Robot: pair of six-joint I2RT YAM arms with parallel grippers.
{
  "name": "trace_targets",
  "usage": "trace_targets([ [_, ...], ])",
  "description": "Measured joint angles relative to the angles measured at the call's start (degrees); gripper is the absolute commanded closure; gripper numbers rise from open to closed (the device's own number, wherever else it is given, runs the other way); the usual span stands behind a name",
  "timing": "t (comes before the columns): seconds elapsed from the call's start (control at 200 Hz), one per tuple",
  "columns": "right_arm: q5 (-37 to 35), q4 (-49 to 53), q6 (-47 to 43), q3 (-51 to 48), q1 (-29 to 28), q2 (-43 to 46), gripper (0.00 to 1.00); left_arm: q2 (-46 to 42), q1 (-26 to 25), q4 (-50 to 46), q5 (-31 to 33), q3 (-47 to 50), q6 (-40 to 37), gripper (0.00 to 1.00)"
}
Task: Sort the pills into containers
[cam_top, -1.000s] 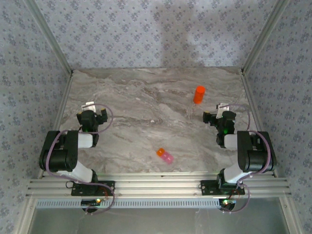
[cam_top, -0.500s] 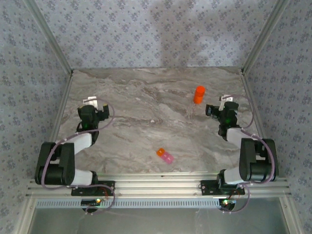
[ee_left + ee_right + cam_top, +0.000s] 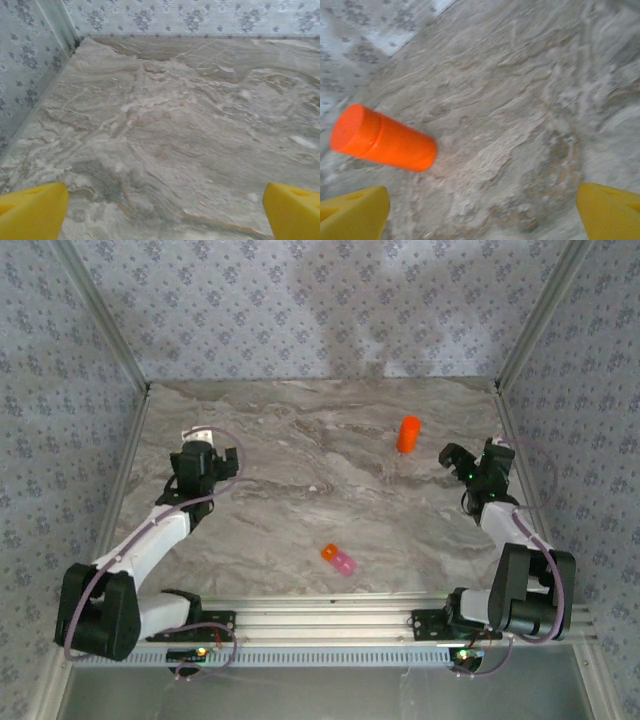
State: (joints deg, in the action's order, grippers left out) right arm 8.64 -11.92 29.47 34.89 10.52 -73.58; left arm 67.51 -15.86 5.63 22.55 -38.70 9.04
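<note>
Top external view puts the containers point(image 3: 338, 558) near the front edge of the table point(image 3: 280, 510), roughly midway between the two arm bases: two tiny joined translucent cups, one orange and one pink. Their long axis runs diagonally, with the orange end far-left and the pink end near-right. Farther back, the left gripper point(image 3: 208, 452) hangs over the left side with its yellow fingertips point(image 3: 30, 210) wide apart. The right gripper point(image 3: 474, 458), likewise spread, sits just right of the orange bottle point(image 3: 408, 433).
</note>
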Motion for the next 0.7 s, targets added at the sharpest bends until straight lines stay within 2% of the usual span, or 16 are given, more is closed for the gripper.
trace_targets([
  [0.13, 6.8, 1.6, 1.7, 0.1, -2.1, 0.1, 0.06, -1.4, -2.6, -5.4, 2.5, -2.0, 4.1, 0.01],
  [0.265, 8.8, 7.6, 0.3, 0.0, -8.1, 3.1, 0.07, -1.6, -5.0, -10.3, 5.9, -4.5, 8.3, 0.01],
  [0.52, 7.4, 17.3, -5.0, -1.4, -22.0, 11.7, 0.13, -0.7, -10.0, -22.5, 13.0, -11.5, 18.9, 0.01],
  [0.7, 3.6, 22.9, -7.1, -2.4, -34.6, 15.5, 0.13, -0.7, -13.4, -28.3, 13.7, -11.9, 23.1, 0.01],
])
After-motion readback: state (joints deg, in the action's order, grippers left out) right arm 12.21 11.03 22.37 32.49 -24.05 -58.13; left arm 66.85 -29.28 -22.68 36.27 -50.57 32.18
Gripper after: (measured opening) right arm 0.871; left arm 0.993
